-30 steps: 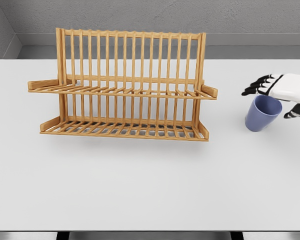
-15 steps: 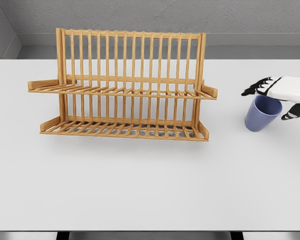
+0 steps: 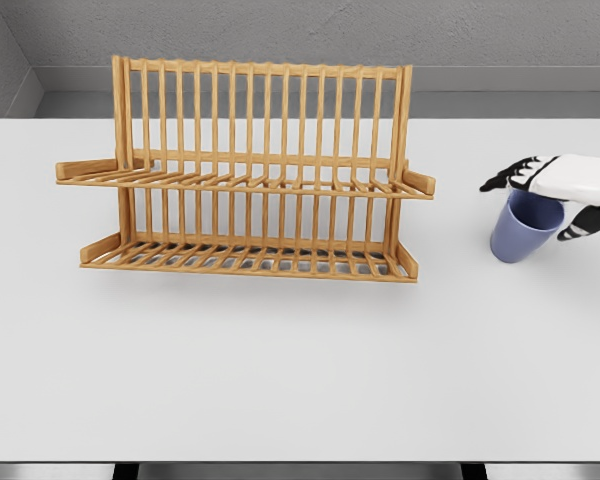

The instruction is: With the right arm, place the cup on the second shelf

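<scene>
Plain white counter [image 3: 300, 370], grey textured wall behind. No writing or labels readable on anything. Right hand [image 3: 565, 190] enters from the right edge, directly over the blue cup [image 3: 523, 228]; fingers spread above the rim, no grasp visible. Cup stands on the counter just under the hand, upright, mouth up. Wooden two-tier rack [image 3: 250, 170] is well apart, left of the hand.

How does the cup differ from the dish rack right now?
The cup is blue, solid-walled and small; the dish rack is wooden, slatted and much wider and taller. The cup sits under the right hand; the rack stands alone, both shelves bare. Both rest on the white table.
</scene>
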Controlling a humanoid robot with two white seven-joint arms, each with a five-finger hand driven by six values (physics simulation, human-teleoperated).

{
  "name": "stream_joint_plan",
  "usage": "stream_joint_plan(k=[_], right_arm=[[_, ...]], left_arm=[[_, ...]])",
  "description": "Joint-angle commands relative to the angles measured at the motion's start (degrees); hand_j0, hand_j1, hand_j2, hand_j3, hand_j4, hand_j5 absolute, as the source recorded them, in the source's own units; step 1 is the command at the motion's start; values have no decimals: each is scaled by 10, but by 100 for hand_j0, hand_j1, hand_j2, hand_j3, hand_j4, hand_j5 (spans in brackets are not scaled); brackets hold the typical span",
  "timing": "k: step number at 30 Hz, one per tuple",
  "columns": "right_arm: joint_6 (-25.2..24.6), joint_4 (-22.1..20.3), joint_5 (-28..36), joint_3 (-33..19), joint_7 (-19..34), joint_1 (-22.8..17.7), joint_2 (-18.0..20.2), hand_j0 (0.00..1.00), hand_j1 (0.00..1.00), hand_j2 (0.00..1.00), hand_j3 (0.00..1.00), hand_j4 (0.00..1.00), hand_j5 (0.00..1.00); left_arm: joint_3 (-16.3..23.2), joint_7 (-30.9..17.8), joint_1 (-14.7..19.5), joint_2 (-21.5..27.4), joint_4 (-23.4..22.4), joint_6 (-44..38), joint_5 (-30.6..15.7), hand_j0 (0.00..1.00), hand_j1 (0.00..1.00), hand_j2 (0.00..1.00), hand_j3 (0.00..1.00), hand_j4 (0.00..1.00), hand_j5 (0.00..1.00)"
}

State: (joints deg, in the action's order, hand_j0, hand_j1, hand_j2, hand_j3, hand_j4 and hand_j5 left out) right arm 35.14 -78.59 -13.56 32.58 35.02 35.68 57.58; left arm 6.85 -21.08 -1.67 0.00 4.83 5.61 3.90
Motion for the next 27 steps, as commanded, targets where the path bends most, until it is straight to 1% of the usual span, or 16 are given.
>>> stream_joint_plan(k=[1,9,10,11,12,13,16,18,22,27], right_arm=[[-1,5,3,1,0,-1,-6,100,100,100,100,100,100],[-1,29,3,9,0,1,-6,100,100,100,100,100,100],[-1,30,3,9,0,1,-6,96,96,96,96,96,96],[-1,30,3,9,0,1,-6,90,90,90,90,90,90],[-1,30,3,9,0,1,-6,88,88,88,88,88,88],[-1,30,3,9,0,1,-6,79,79,79,79,79,79],[-1,30,3,9,0,1,-6,77,77,77,77,77,77],[-1,29,3,9,0,1,-6,69,69,69,69,69,69],[-1,29,3,9,0,1,-6,60,60,60,60,60,60],[-1,26,3,8,0,15,-6,60,60,60,60,60,60]], left_arm=[[0,0,-1,0,1,0,0,100,100,100,100,100,100],[0,0,0,0,0,0,0,100,100,100,100,100,100],[0,0,-1,0,0,0,0,100,100,100,100,100,100],[0,0,-1,0,0,0,0,100,100,100,100,100,100],[0,0,0,0,0,0,0,100,100,100,100,100,100],[0,0,-1,0,0,0,0,100,100,100,100,100,100],[0,0,0,0,0,0,0,100,100,100,100,100,100],[0,0,0,0,0,0,0,100,100,100,100,100,100],[0,0,-1,0,0,0,0,100,100,100,100,100,100],[0,0,-1,0,0,0,0,100,100,100,100,100,100]])
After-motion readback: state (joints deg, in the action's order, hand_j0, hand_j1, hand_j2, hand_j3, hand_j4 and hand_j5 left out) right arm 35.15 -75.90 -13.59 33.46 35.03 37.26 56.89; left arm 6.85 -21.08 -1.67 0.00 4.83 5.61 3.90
